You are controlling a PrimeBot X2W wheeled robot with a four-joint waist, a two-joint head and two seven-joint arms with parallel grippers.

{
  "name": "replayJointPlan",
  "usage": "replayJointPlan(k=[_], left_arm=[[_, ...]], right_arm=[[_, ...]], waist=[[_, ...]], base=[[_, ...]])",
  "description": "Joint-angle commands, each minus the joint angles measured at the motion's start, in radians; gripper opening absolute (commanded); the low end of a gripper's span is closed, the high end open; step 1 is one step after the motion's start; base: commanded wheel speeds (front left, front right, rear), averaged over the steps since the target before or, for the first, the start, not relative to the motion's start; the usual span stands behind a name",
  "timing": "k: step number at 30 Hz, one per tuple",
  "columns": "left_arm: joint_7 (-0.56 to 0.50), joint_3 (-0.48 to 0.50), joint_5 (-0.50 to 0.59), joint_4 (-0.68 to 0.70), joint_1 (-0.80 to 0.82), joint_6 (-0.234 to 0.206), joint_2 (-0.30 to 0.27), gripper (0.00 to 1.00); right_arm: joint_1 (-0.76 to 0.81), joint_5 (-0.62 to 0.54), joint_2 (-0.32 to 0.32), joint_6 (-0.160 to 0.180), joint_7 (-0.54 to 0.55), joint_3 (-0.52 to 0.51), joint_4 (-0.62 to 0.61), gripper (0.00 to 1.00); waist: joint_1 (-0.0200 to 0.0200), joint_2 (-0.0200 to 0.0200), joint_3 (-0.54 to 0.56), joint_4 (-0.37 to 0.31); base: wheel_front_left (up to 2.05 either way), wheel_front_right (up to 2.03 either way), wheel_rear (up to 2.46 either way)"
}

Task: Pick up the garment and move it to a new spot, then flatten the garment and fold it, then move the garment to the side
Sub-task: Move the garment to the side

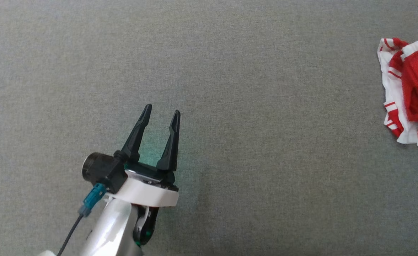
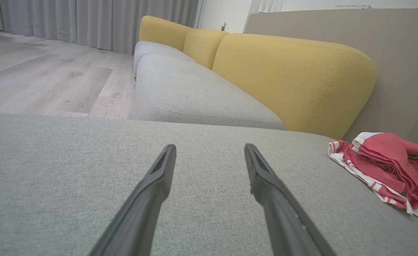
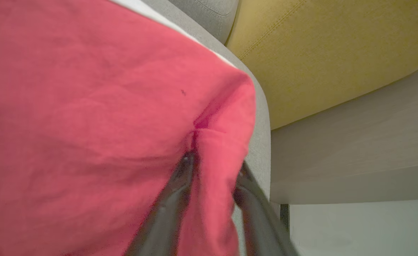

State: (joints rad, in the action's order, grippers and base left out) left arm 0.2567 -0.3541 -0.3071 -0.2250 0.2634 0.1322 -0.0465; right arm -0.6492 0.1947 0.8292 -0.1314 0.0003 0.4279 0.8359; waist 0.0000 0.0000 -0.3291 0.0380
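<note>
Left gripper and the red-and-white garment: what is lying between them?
Nothing: between the left gripper and the garment the grey cushion is bare, seen in the head view.

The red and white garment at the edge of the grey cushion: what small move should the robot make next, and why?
Probably spread the right claw wide and draw it back. The garment already lies in a bundle at the grey cushion's far right side, and a red fold sits between that claw's fingers; the left claw stands open, well apart.
</note>
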Motion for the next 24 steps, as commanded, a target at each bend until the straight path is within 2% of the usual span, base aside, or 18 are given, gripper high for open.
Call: replayJointPlan(k=[1, 11, 14, 19, 24], left_arm=[[0.005, 0.031, 0.004, 0.024, 0.031, -0.002, -0.005, 1.0], [0.005, 0.041, 0.001, 0.013, 0.013, -0.002, -0.006, 1.0], [0.005, 0.053, 0.0, 0.015, -0.002, -0.002, -0.005, 1.0], [0.005, 0.086, 0.001, 0.026, -0.027, -0.002, -0.005, 1.0], [0.005, 0.124, 0.005, 0.053, -0.051, -0.002, -0.004, 1.0]], right_arm=[[0.003, -0.004, 0.028, 0.001, -0.006, -0.008, -0.009, 1.0], [-0.004, -0.039, -0.021, 0.001, -0.012, -0.11, -0.047, 1.0], [-0.012, -0.047, -0.066, 0.001, -0.022, -0.157, -0.098, 1.0], [-0.002, -0.045, -0.183, 0.001, -0.064, -0.214, -0.221, 1.0], [0.066, -0.045, -0.35, 0.001, -0.12, -0.274, -0.385, 1.0]], waist=[[0.0, 0.0, 0.002, 0.0], [0.0, 0.0, 0.051, -0.004], [0.0, 0.0, 0.089, -0.013], [0.0, 0.0, 0.142, -0.029], [0.0, 0.0, 0.191, -0.041]], base=[[0.0, 0.0, 0.0], [0.0, 0.0, 0.0], [0.0, 0.0, 0.0], [0.0, 0.0, 0.0], [0.0, 0.0, 0.0]])
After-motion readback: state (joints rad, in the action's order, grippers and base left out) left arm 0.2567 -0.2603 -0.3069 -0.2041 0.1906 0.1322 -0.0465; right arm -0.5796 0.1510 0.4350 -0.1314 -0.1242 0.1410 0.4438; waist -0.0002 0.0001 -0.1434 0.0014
